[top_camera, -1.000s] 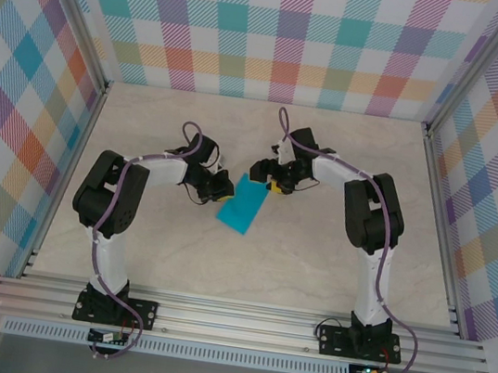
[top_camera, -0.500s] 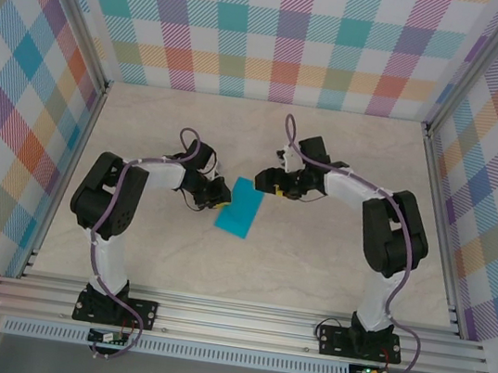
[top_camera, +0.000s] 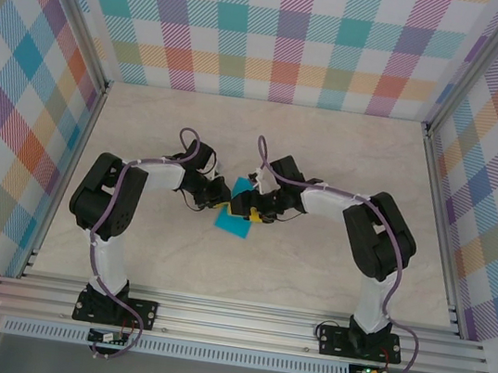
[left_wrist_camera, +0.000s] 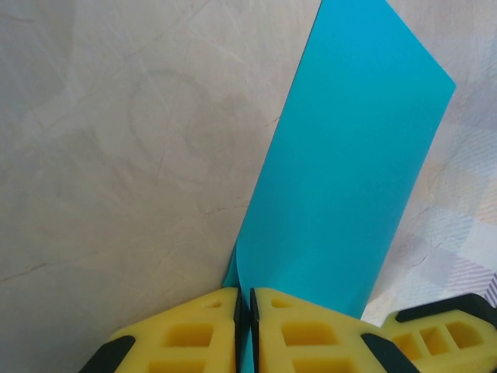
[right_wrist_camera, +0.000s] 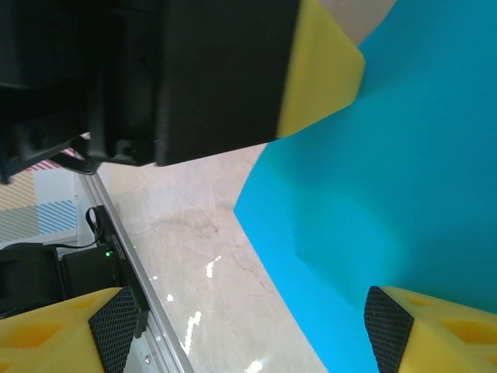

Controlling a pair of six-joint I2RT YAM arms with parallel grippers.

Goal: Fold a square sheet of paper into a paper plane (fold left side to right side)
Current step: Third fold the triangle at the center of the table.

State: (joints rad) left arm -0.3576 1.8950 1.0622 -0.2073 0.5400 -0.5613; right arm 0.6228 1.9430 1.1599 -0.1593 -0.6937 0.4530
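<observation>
Now | left hand [left_wrist_camera: 244,311] pinched tight on cyan paper [left_wrist_camera: 349,171] edge | right hand [right_wrist_camera: 248,322] spread wide, holding nothing

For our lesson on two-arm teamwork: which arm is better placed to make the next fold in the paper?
Probably the right. The right gripper is open over the paper and free to act; the left gripper is shut on the paper's edge, steadying it.

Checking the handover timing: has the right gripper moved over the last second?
Yes. The right gripper has swung left and nearer the front rail, now over the blue paper.
</observation>
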